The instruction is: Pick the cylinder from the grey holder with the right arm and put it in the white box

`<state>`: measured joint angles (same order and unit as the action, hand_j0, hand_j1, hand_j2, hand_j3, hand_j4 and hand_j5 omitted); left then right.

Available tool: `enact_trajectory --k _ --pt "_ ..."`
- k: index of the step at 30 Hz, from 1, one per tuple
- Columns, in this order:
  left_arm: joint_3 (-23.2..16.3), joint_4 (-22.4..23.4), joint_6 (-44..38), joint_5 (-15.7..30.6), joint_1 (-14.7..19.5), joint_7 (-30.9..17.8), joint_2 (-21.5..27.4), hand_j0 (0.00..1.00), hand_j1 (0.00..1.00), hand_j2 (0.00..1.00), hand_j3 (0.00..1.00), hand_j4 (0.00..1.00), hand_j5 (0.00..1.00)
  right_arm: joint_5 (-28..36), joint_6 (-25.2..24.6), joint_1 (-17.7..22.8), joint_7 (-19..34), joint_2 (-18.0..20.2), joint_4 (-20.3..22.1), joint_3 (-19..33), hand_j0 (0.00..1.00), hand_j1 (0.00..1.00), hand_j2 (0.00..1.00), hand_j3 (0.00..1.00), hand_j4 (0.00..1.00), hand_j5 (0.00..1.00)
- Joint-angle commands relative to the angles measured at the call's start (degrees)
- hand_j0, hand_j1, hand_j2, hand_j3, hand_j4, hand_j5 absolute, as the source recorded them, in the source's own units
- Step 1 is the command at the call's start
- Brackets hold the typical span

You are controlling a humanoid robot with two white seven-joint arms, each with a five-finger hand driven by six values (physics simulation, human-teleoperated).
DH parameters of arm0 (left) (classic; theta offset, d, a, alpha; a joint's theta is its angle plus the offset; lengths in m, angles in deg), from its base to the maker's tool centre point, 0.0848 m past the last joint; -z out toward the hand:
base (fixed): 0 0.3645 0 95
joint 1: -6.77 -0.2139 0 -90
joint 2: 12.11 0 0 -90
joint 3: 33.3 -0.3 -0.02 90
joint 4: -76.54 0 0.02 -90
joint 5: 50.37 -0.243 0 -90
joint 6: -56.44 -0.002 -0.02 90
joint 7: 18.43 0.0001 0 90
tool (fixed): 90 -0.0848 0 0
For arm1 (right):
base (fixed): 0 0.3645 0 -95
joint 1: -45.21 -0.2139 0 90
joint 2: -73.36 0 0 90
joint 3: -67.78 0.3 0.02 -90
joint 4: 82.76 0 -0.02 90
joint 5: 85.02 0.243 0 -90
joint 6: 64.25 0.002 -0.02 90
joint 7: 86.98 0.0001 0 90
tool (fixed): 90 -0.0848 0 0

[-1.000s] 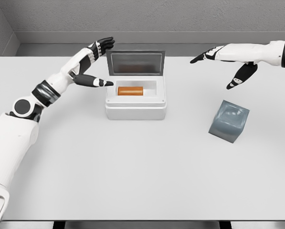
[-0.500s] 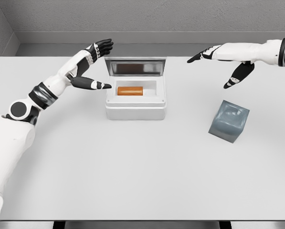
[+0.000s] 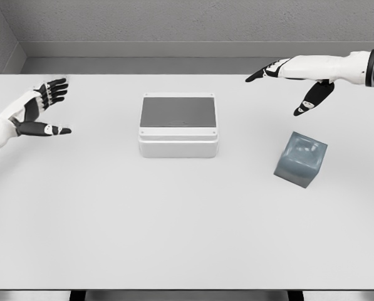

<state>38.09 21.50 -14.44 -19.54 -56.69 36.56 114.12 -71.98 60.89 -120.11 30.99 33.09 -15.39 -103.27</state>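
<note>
Head view, only one I have: white box [image 3: 178, 125] sits mid-counter with its grey lid down flat, so I can't see inside it from here. Cylinder isn't visible anywhere: not on the counter [image 3: 174, 226], not in either hand. Grey holder [image 3: 301, 158] is right of the box, well apart from it, tilted a bit; its top looks vacant, though the surface is murky and I can't rule out something sunk inside. My right hand [image 3: 293, 81] hangs above and behind the holder, not touching it, fingers spread, thumb hanging down, gripping nothing. My left hand [image 3: 36, 110] is out at the far left edge, well clear of the box, fingers also spread and loose, nothing in it. Judgement: with the lid shut and the holder looking bare, the cylinder is most likely already inside the box, but that's inference, not confirmed. If it did need handling: small rigid part, probably light, smooth curved wall so it can roll or slip. I'd pinch across the middle of its length with thumb opposing two fingers, moderate squeeze, no crush risk expected. Risk is rolling off on release, so set it down along the box's long axis. Lid would have to come up first for any check.
</note>
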Motion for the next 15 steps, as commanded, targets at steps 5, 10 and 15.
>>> enact_trajectory --k 5,10,15 --pt "10.17 -17.38 0.91 11.80 -9.49 0.01 7.53 1.00 1.00 1.00 1.00 1.00 1.00 0.41 -0.14 0.00 -0.02 0.01 0.04 0.10 1.00 1.00 1.00 1.00 1.00 1.00" --pt "9.64 -21.07 2.67 11.45 -12.22 0.01 6.66 1.00 1.00 1.00 1.00 1.00 1.00 0.41 -0.14 -0.09 -0.02 0.01 0.04 0.10 1.00 1.00 1.00 1.00 1.00 1.00" --pt "4.46 -21.87 2.58 8.46 -11.78 0.01 2.97 1.00 1.00 1.00 1.00 1.00 1.00 0.41 -0.14 -0.17 -0.10 0.01 0.04 0.10 1.00 1.00 1.00 1.00 1.00 1.00"
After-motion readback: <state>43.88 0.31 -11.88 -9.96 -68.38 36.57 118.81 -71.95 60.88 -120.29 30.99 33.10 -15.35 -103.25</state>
